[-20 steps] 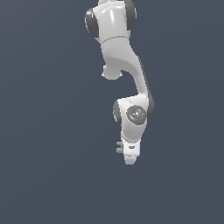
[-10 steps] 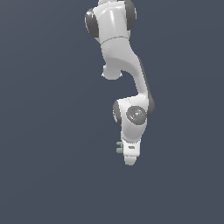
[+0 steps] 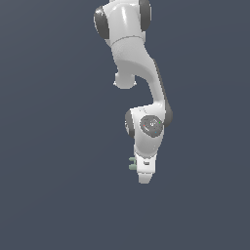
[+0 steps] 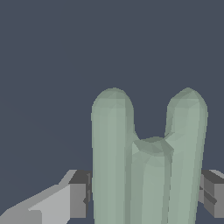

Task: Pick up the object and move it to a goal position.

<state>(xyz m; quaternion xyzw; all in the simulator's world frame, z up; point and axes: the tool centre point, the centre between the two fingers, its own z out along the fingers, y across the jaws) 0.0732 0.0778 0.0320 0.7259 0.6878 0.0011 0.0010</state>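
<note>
A flat slate-grey backdrop fills both views. The gripper (image 4: 142, 194) is clamped on the object (image 4: 146, 166), whose sage-green bars sit between the dark finger pads (image 4: 79, 194). Beyond the gripper, only the white arm (image 3: 141, 73) shows. The carrying step looks underway; next, hold the grip firmly toward the goal, which is not visible.

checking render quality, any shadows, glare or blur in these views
Exterior view: flat grey-blue backdrop, no cast shadows, soft shading on the white arm, the object tiny and coarse. Wrist view: sharp, no glare; the object shows faceted shading between the fingers.
</note>
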